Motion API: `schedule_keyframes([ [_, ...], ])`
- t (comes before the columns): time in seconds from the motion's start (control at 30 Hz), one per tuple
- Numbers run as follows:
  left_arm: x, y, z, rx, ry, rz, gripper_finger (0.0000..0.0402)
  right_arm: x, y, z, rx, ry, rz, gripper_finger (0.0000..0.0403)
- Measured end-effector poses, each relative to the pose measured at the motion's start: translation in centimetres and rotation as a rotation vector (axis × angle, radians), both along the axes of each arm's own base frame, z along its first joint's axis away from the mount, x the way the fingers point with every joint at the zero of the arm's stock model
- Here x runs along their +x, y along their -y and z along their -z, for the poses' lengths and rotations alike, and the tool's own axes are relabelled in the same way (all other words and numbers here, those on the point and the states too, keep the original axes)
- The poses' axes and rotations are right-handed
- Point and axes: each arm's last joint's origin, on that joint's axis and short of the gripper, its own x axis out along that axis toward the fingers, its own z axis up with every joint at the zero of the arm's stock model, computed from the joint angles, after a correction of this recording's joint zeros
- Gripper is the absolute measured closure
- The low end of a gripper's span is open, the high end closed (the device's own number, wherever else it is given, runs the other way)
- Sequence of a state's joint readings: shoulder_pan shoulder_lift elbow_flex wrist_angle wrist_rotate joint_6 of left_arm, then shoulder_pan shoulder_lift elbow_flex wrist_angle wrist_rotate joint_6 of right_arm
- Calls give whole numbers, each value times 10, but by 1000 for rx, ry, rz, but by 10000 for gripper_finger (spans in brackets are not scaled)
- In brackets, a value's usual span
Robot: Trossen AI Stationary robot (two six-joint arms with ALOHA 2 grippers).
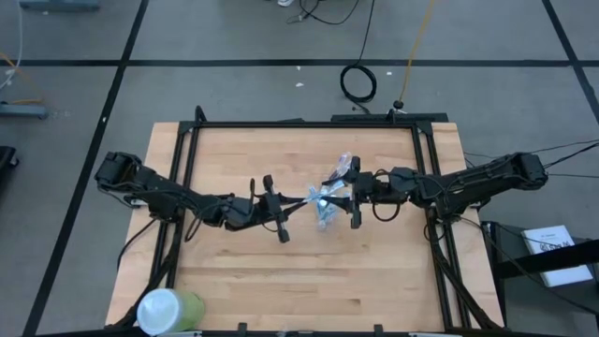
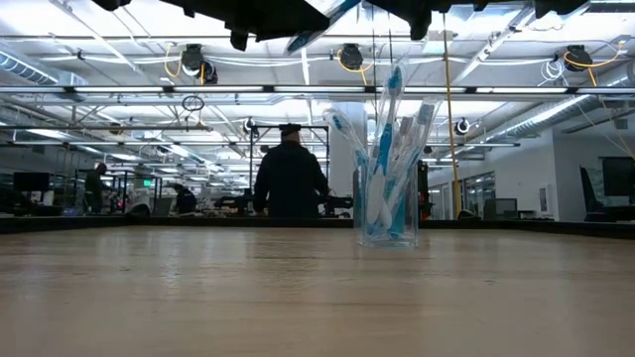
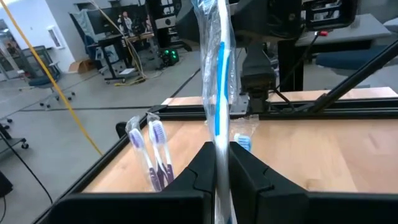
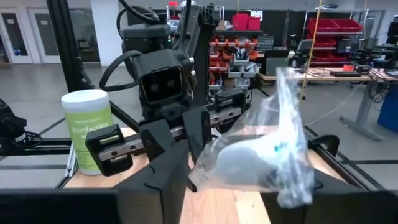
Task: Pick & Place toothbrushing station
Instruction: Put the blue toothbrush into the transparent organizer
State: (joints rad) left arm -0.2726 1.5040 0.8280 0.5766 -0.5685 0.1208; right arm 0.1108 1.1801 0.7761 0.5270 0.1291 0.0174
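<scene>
Clamping a wrapped toothbrush (image 3: 217,74), the left gripper (image 1: 281,208) presents it toward three o'clock, apparently for handover; the right gripper (image 1: 354,198) stands parted round the wrapper end.

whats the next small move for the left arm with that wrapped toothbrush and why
Probably hold it still while the right gripper closes on it. The left gripper is shut on a wrapped blue-and-white toothbrush, held above the table, and the cup already holds several brushes. The right gripper is close by with a crinkled clear wrapper, so keep steady.
</scene>
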Motion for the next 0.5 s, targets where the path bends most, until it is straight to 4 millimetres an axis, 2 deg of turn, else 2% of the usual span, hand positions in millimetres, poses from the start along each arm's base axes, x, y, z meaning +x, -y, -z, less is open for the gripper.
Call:
schedule_keyframes([
  [0.37,0,0,2,-11,-16,-5,382,-1,-7,0,-26,-1,-25,348],
  [0.5,0,-1,3,-11,-22,-10,359,-1,-8,0,-58,-2,-37,390],
])
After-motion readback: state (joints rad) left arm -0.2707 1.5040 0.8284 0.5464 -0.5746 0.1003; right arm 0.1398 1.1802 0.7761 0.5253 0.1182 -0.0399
